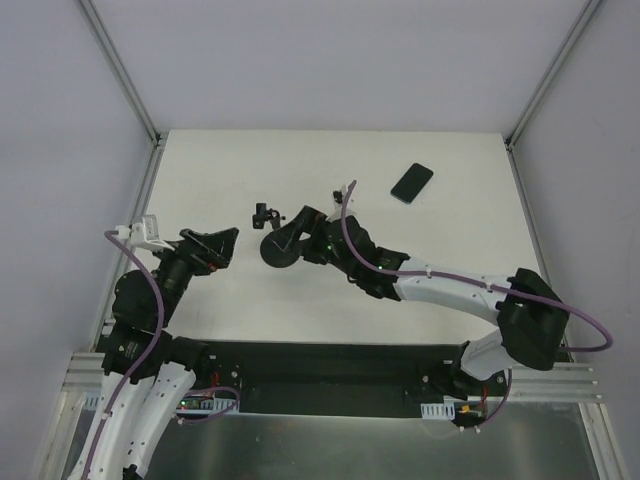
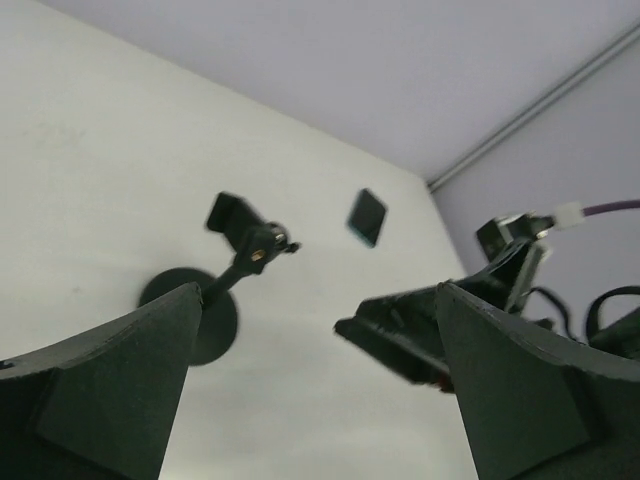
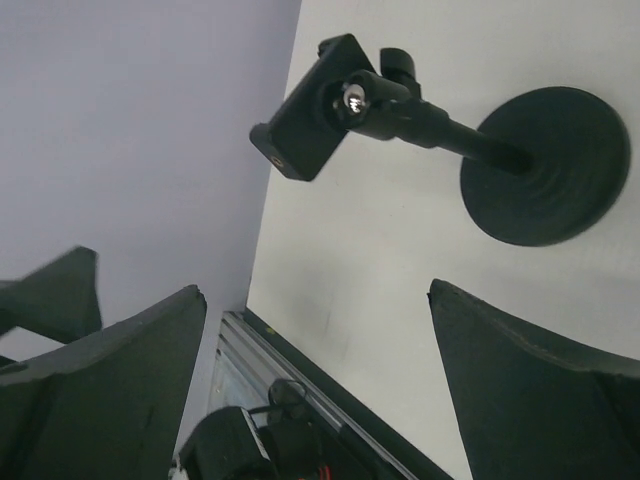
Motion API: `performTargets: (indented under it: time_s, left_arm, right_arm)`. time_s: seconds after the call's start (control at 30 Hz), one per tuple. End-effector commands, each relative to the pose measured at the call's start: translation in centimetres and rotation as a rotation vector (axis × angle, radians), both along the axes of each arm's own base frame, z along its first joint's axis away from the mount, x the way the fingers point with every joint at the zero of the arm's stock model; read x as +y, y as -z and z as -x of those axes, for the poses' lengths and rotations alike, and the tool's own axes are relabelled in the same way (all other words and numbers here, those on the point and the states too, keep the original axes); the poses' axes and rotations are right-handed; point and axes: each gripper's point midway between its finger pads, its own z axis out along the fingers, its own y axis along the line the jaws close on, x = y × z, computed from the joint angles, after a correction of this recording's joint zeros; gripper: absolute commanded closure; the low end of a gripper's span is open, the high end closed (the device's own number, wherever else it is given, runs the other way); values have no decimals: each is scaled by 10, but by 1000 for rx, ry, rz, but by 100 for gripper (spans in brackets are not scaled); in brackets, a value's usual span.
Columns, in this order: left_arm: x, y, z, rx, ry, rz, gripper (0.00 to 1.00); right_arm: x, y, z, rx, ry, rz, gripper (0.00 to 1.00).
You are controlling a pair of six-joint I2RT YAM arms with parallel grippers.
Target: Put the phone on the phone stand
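Phone (image 1: 411,183) is being left flat near the worktop's far right corner. Stand (image 3: 440,130), mid-worktop, is being faced by right gripper (image 3: 315,290) and left gripper (image 1: 224,247), both spread apart and empty, probably to steady it.

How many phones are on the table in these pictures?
1. The phone lies flat on the table, at its far right, apart from the phone stand. Nothing suggests that another one is hidden.
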Motion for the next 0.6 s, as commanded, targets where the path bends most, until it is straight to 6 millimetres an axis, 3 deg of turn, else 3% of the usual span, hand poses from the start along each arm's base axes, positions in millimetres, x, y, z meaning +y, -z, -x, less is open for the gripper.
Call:
performTargets:
  time_s: [0.0,0.17,0.23,0.27,0.43,0.57]
  left_arm:
    - [28,52,10,145,-93,-252,1]
    - [39,31,22,80,-126,-313,2]
    - [42,24,28,59,-131,-335,4]
    - [44,21,32,41,-136,-338,4]
    - [54,13,46,1,-163,-378,4]
    - [56,15,51,4,-159,-386,5]
  right_arm:
    - [37,-47,-20,10,83,-185,4]
    - [59,-27,-32,203,192,-337,4]
    - [68,-31,-37,229,203,-377,4]
    - [73,-21,-40,253,207,-375,4]
    - [92,-21,-47,312,208,-438,3]
    - [92,-28,-53,288,227,-468,1]
